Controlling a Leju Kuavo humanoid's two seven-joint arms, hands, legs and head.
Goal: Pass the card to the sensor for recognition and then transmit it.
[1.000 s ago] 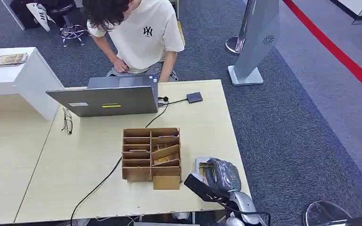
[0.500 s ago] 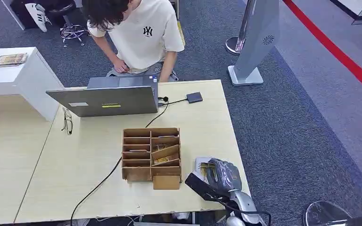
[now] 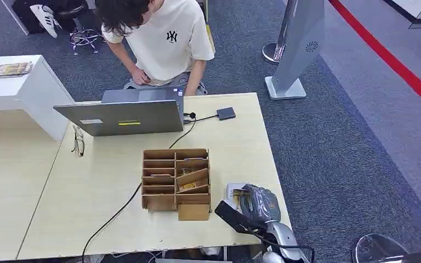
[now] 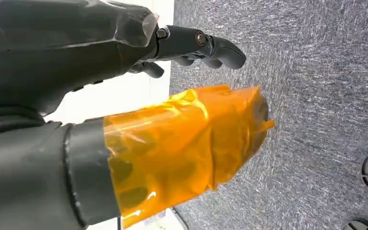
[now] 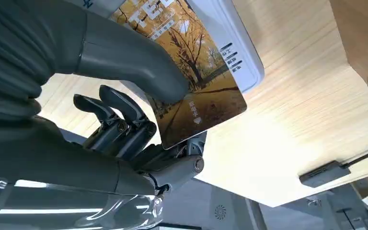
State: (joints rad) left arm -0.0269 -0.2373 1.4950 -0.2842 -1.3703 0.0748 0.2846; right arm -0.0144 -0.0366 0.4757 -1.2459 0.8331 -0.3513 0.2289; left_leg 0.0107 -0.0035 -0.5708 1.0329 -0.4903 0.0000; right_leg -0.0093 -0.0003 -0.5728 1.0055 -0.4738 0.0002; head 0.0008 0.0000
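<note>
Nearest, at the counter's (image 3: 241, 137) front corner, the right hand (image 3: 259, 204) pinches the card (image 5: 196, 91) between its thick thumb and the darker fingers (image 5: 124, 122) beneath. The card, printed with an autumn tree scene, lies flat across the white sensor (image 5: 230, 36) pad, seemingly touching its face or just above it, so the reading step looks to be under way. From the right wrist view the card's long axis runs across the thumb, one end pointing past the sensor's edge, over bare wood; the thumb lies over its middle from one long side.

The left hand (image 4: 187, 96) hangs beside the robot over the grey carpet, its fingers loosely curled around nothing, with orange film wrapped over the thumb.

The risk, as I judge it, lies in the thin pinch: a smooth card held by one long side could pivot or slide when lifted off the pad, and dragging it could nudge the sensor toward the counter's edge. Lifting too soon might leave it unread.

Just beyond stands the wooden organizer (image 3: 176, 178) with its divided compartments. Farther back a cable (image 3: 121, 205) runs across the counter toward the laptop (image 3: 121, 116), with glasses (image 3: 78, 140) beside it and a small dark adapter (image 3: 226, 113) near the far edge. A person (image 3: 159, 38) leans in behind the laptop, the likely receiver.
</note>
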